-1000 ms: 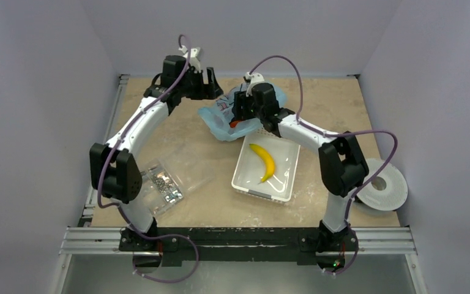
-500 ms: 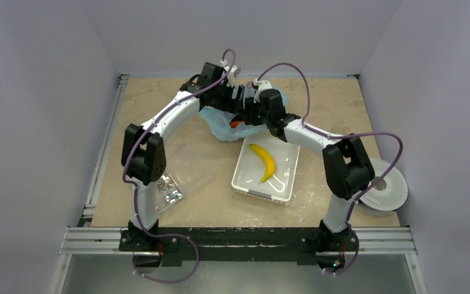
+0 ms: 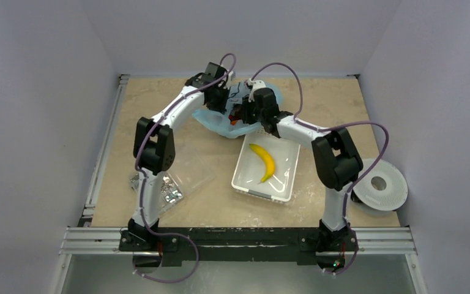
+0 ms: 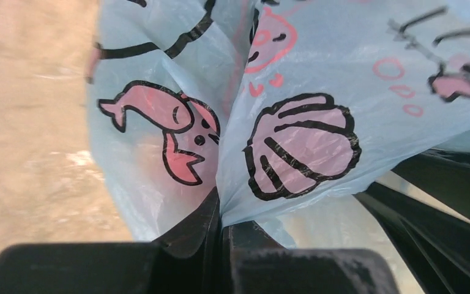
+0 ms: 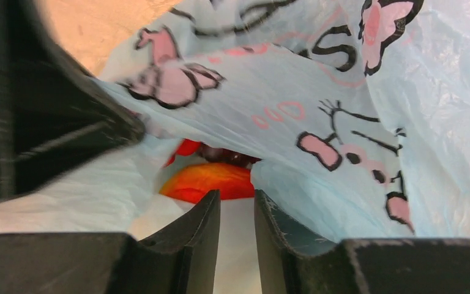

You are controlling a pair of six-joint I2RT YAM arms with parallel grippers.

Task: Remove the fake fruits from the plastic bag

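Moved: left arm came down to the bag (image 3: 217, 125).
Left end effector (image 4: 220, 208): pinching bag film.
Right end effector (image 5: 235, 199): narrow gap at the mouth; grip unclear.
Fruits (image 5: 207, 181): inside bag on desk (image 3: 343, 104); only banana out.

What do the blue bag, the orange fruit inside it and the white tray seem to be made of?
The plastic bag: thin translucent film, by its creases and sheen. The orange fruit: probably glossy plastic, though little shows. The white tray: likely rigid moulded plastic, smooth and slightly reflective.
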